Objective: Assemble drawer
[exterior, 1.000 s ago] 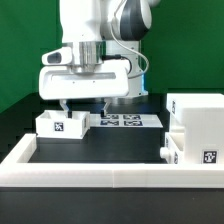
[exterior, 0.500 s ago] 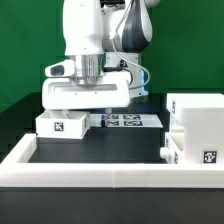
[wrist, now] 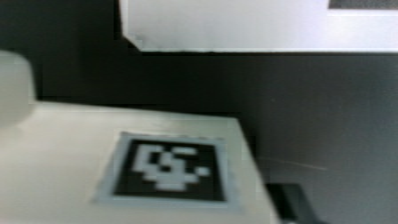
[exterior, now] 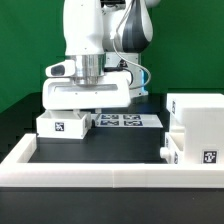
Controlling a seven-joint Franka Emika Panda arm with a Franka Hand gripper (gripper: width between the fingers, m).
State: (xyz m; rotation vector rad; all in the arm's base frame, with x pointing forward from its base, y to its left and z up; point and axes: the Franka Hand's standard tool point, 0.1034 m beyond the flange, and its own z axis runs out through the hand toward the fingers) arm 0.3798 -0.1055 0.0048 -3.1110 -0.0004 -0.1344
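Note:
A small white box tray (exterior: 60, 124) with a square tag on its front stands on the black table at the exterior view's left. My gripper (exterior: 86, 112) is down at the tray's right end, and its fingers are partly hidden behind the hand and the tray. In the wrist view the tray's tagged face (wrist: 169, 165) fills the lower left of the picture and one dark fingertip (wrist: 285, 205) shows beside it. I cannot see whether the jaws press on the tray. The tall white housing (exterior: 197, 118) stands at the right, with a second tagged tray (exterior: 196, 154) low at its left side.
The marker board (exterior: 126, 121) lies flat behind the tray, and its edge shows in the wrist view (wrist: 249, 25). A low white rail (exterior: 100, 171) edges the table's front and left side. A green backdrop stands behind.
One second ago the gripper hung above the tray with its fingers wide apart. It came down onto the tray and has drawn its fingers together in the last half second.

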